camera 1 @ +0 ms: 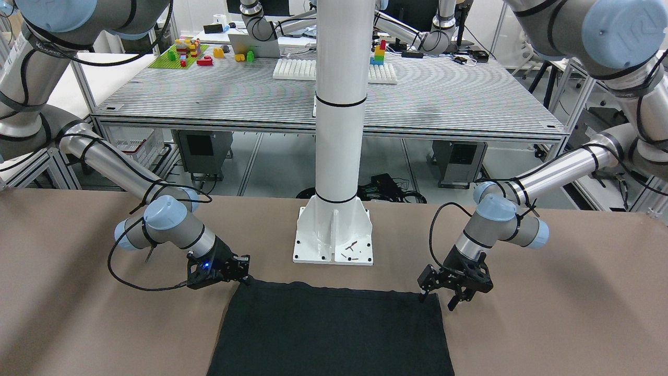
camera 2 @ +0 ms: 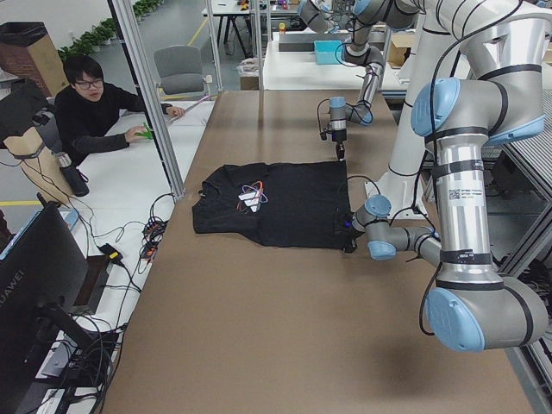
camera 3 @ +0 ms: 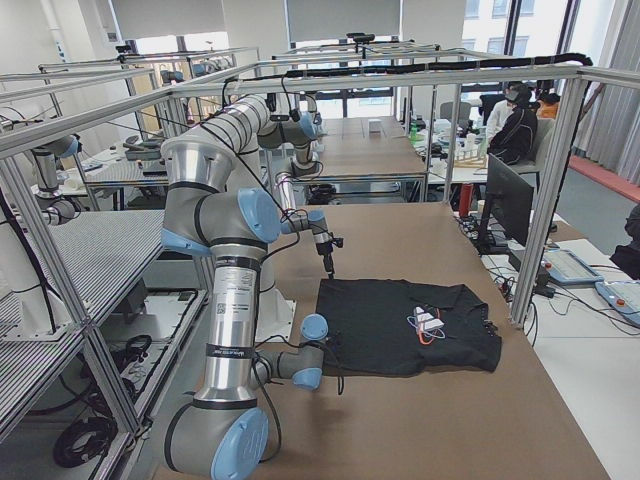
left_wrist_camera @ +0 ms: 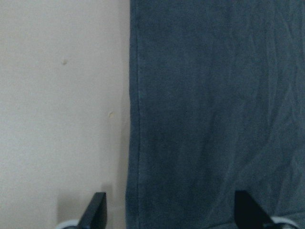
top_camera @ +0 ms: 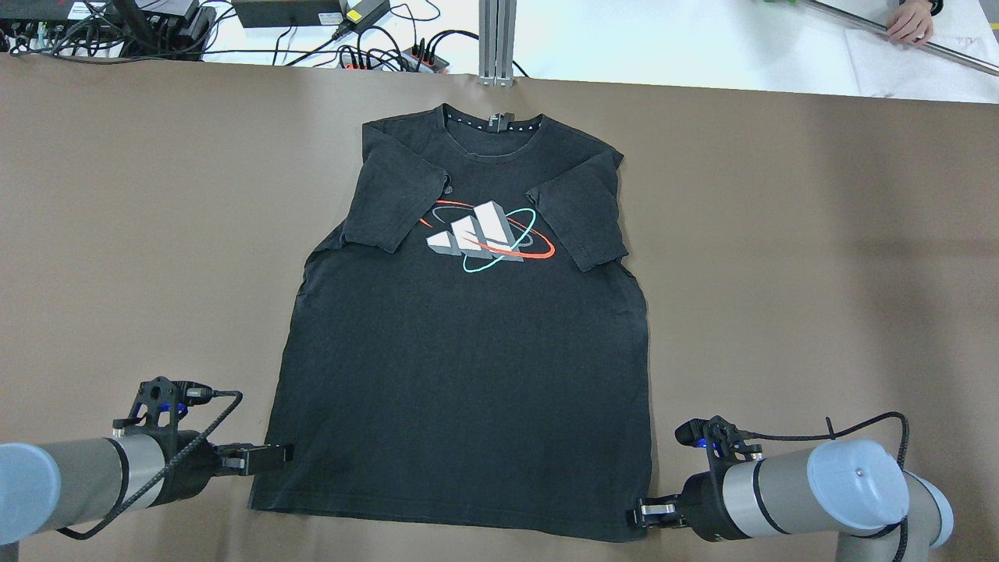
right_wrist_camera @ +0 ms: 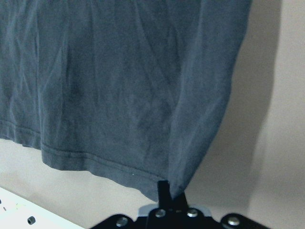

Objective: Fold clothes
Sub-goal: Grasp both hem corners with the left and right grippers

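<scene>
Right gripper [right_wrist_camera: 167, 191] is right up at the lens, jaws pressed together on the hem corner of the black tee [top_camera: 468, 367]. Cloth's tenting up a touch there, shadow under it. Over to the left gripper [left_wrist_camera: 171, 207]: jaws spread wide, straddling the tee's side edge, one finger [left_wrist_camera: 97, 210] over bare table [top_camera: 117, 234], the other over cloth. Nothing pinched, and it's not touching down.

Tee itself lies flat, print up, mid-table, collar at the far side, hem w/ the robot, both sleeves [top_camera: 390, 199] tucked in across the chest.

Handling call: light, limp knit, zero stiffness, so it'll sag and drape btw whatever two pts hold it. Not fragile, not slippery, prob drags a bit on the table cover. Best grip, IMO: the two hem corners, through the stitched band, where the cloth's doubled and won't stretch. One corner's taken. The left wants the other, i.e. nearer the hem than where it hangs now, else the hem'll likely lift crooked.
</scene>
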`<state>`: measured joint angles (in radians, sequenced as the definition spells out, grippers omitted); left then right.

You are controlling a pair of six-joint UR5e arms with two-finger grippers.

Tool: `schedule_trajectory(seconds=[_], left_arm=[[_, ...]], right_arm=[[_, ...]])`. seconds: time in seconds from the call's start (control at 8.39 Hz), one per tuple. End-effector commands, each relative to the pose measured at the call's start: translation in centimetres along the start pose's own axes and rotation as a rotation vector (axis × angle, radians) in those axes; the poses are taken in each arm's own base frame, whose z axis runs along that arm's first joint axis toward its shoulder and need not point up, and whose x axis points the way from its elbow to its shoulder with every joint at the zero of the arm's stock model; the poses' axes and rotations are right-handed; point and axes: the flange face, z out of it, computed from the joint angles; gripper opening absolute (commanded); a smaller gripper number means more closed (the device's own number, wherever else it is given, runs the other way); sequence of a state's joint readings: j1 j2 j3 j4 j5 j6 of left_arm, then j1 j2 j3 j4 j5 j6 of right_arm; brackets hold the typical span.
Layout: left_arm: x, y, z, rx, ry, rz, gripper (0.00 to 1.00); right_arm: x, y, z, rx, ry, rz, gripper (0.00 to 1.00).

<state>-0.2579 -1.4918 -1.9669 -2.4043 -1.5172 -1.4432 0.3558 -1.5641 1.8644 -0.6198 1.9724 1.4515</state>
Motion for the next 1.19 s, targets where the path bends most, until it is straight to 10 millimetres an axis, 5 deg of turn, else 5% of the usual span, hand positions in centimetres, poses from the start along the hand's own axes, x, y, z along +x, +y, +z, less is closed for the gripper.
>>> schedule_trajectory(seconds=[0.0, 0.36, 0.48, 0.72, 0.83, 1.07], left_arm=[[-1.0, 0.8, 1.2, -0.007, -0.028, 0.003, 0.94], [0.0, 3.1, 1.6, 0.006, -0.019, 0.026, 0.93], [0.1, 3.1, 1.5, 0.008, -0.016, 0.021, 0.85], [0.2, 3.1, 1.3, 0.007, -0.013, 0.019, 0.11], [-0.1, 3.1, 1.4, 0.008, -0.019, 0.021, 0.00], [-0.5, 3.2, 1.8, 0.002, -0.033, 0.022, 0.00]], right_arm=[[0.1, 0.0, 0.0, 0.001, 0.001, 0.000, 0.00], [0.1, -0.1, 0.0, 0.004, 0.001, 0.001, 0.00], [-0.1, -0.2, -0.2, 0.008, -0.003, 0.000, 0.00], [-0.2, -0.2, -0.2, 0.008, -0.006, -0.002, 0.00], [-0.2, -0.3, -0.2, 0.009, -0.006, -0.001, 0.00], [-0.7, -0.3, -0.1, 0.010, -0.013, -0.003, 0.00]])
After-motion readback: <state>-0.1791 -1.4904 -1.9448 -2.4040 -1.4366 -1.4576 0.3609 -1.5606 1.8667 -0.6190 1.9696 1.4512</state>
